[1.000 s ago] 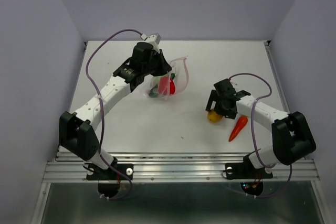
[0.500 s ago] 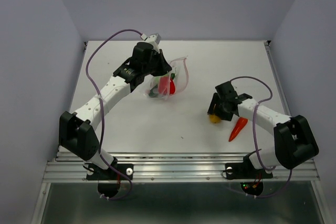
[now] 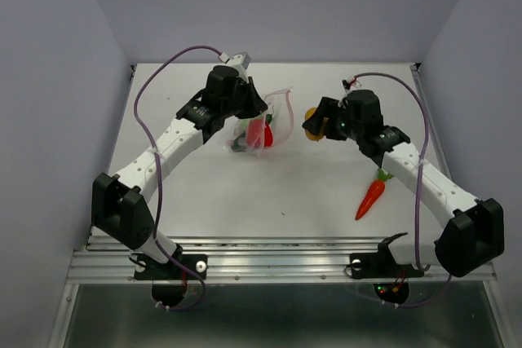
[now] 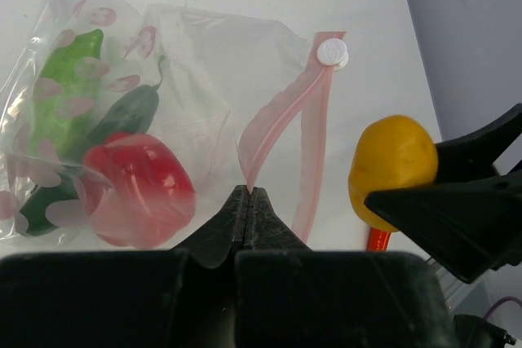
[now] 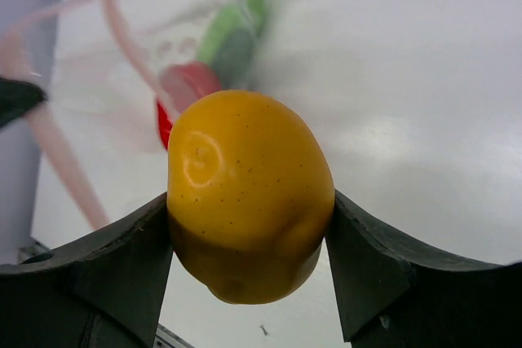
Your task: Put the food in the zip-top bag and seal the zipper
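Status: three of five are in. Red bell pepper (image 4: 139, 177), dark green cucumber (image 4: 122, 116) and light green pod (image 4: 69, 71) are inside the zip-top bag (image 4: 204, 79), which sits in the far half of the bench (image 3: 245, 193), a bit left of centre.

Left gripper (image 4: 247, 193) is clenched on the zipper (image 4: 281, 116) at the mouth, lifting one lip. The mouth gapes toward the right edge.

Right gripper (image 5: 249, 234) is grasping the yellow-orange piece (image 5: 249, 193) off the surface, just right of the mouth.

Orange carrot (image 3: 372, 195) lies loose toward the near right corner, well apart from the bag.

Left to do, as I read it: yellow piece in, carrot fetched and in, zipper run shut. It's unsealed now.
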Robot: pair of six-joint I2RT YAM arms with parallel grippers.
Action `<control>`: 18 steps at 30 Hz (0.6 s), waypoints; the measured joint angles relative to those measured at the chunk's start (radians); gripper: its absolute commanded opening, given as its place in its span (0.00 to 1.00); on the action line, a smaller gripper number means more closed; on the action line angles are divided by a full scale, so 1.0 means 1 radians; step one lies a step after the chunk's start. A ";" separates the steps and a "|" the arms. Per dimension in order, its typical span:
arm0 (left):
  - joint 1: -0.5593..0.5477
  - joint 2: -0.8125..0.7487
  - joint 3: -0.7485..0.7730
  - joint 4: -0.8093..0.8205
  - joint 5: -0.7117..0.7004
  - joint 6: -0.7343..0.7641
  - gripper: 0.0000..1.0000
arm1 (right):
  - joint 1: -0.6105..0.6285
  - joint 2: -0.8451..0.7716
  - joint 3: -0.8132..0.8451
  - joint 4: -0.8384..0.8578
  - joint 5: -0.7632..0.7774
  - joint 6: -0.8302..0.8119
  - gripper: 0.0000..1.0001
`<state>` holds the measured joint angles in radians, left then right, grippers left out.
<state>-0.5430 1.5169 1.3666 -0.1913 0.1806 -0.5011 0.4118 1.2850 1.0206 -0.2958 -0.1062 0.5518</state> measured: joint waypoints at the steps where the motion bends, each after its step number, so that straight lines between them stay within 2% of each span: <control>1: 0.000 0.000 0.000 0.000 0.000 -0.001 0.00 | 0.002 0.008 0.021 0.019 -0.021 -0.005 0.61; 8: 0.000 0.000 0.000 0.000 0.000 -0.006 0.00 | 0.062 0.143 0.240 0.148 -0.112 -0.031 0.62; 14: 0.000 0.009 0.000 0.000 0.000 -0.013 0.00 | 0.102 0.223 0.266 0.153 -0.121 -0.032 0.63; 18: 0.000 0.020 0.000 0.000 0.000 -0.014 0.00 | 0.125 0.264 0.277 0.146 -0.110 -0.032 0.77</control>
<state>-0.5430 1.5368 1.3666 -0.1913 0.1810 -0.5148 0.5369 1.5494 1.2976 -0.1493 -0.2165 0.5198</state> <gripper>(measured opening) 0.025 0.725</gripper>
